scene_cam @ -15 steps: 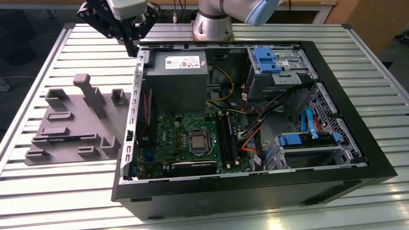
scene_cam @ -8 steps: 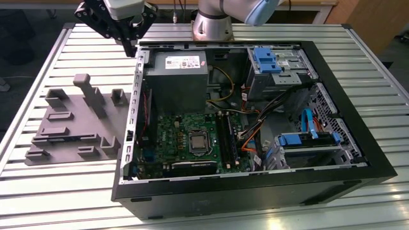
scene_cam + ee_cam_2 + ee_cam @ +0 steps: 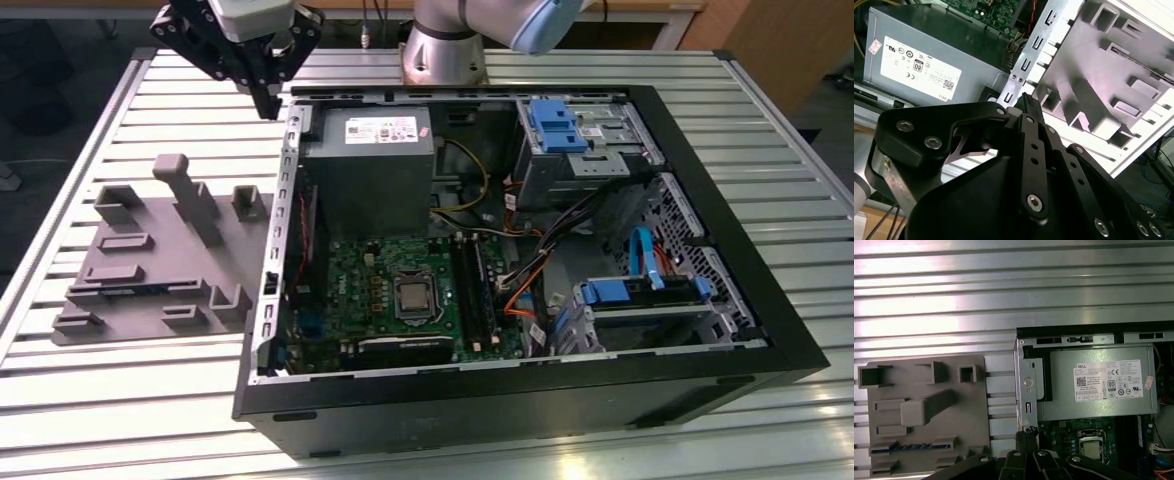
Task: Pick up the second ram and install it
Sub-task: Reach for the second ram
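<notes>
I see the second ram [image 3: 910, 446] on edge in a slot of the grey holder [image 3: 160, 255], just its blue-green long edge showing. Holder's at 9 o'clock of the PC case [image 3: 534, 400], exterior view.

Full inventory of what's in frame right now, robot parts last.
Table: 1, silver slatted metal, under everything.
Computer case: 1, black, open, on the table.
Power supply: 1, grey with a white label, inside the case.
Motherboard: 1, green, inside the case.
Drive caddies: 2, blue, inside the case, exterior view's right.
Fixture tray: 1, grey, on the table, exterior view's left of the case.
Second ram: 1, blue-green, in a tray slot.
Arm: 1, silver and blue, behind the case.
Claw: 1, black, shut, empty, by the case wall nearest the tray.
</notes>
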Controlling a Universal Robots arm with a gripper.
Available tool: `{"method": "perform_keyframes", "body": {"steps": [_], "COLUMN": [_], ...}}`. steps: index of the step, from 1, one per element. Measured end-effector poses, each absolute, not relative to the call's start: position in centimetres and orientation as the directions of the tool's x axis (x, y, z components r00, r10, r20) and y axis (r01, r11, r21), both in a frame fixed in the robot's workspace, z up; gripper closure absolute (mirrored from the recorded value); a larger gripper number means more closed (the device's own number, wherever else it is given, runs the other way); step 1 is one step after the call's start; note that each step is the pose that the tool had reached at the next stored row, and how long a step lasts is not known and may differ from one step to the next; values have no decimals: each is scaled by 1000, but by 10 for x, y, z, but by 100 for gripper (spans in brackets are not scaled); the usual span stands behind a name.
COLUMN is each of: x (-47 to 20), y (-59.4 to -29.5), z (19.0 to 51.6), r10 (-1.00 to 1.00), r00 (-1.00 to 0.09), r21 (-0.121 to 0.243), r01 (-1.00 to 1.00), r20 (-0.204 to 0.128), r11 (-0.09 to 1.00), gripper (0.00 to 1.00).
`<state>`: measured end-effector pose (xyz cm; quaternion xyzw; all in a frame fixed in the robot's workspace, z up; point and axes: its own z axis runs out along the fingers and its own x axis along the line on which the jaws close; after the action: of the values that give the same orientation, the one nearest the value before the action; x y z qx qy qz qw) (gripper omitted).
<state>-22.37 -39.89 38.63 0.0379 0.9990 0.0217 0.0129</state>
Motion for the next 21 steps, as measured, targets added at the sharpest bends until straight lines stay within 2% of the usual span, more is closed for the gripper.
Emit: {"method": "perform_keyframes", "body": {"steps": [21], "x": [-243], "y": [-399], "z": [386], "r10": [76], "r00": [-997], "r21": [44], "r01": [75], "r20": [-24], "r11": [996], "gripper": [89]}}
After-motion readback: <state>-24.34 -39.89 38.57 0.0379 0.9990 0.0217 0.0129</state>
